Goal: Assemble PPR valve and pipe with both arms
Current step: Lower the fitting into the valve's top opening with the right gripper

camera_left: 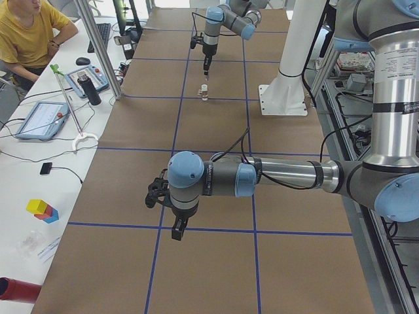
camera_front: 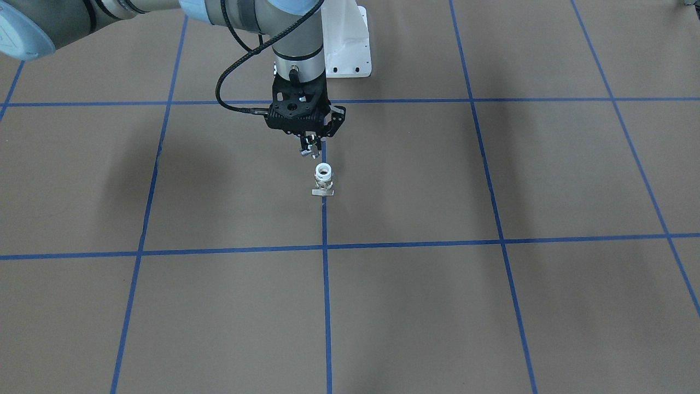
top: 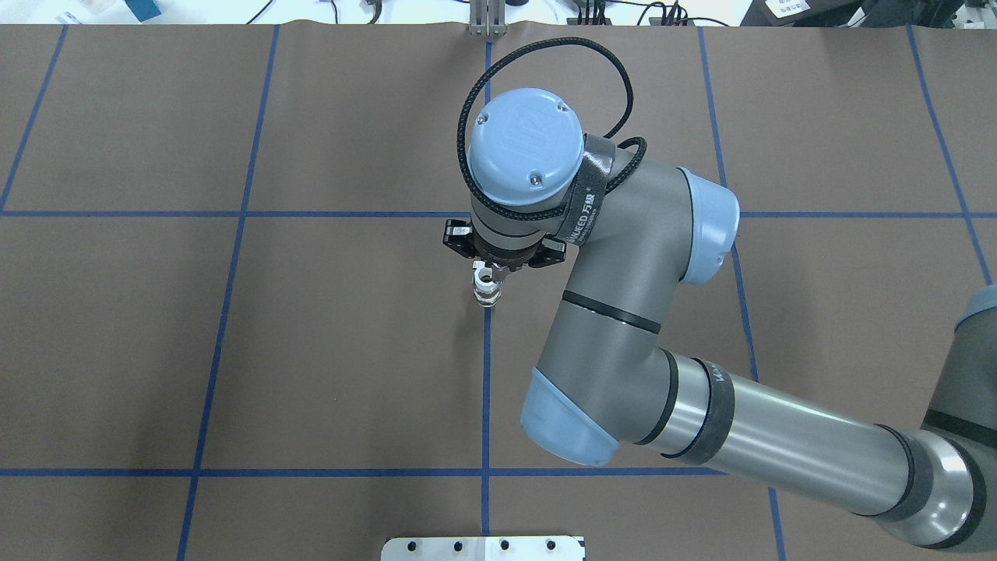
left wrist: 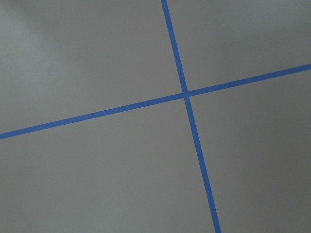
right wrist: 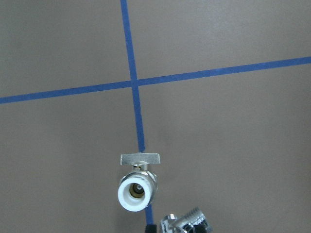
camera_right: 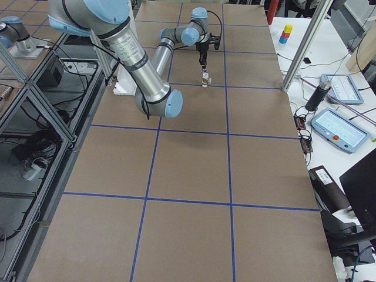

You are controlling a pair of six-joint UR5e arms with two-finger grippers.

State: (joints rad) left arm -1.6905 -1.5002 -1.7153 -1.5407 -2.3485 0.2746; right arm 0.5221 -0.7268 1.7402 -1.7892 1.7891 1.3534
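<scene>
Entry: brown table (camera_front: 492, 306) ruled in blue tape lines (camera_front: 326, 306).
My right arm (top: 623, 312) reaches to the middle; my left arm (camera_left: 281, 176) hangs over the table's left end, well apart from it. My right gripper (camera_front: 310, 149) is pinched narrow on a small chrome threaded fitting (right wrist: 187, 223), just above the PPR valve (camera_front: 323, 180), not touching it. My left gripper (camera_left: 178, 230): wide or narrow, I cannot tell. The valve stands upright on a tape line, white mouth up, flat handle toward the operators' side.

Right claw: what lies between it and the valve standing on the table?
Only the threaded metal fitting held in the right claw; below that, a bare gap to the valve and its white open end. The front-facing view shows it.
</scene>
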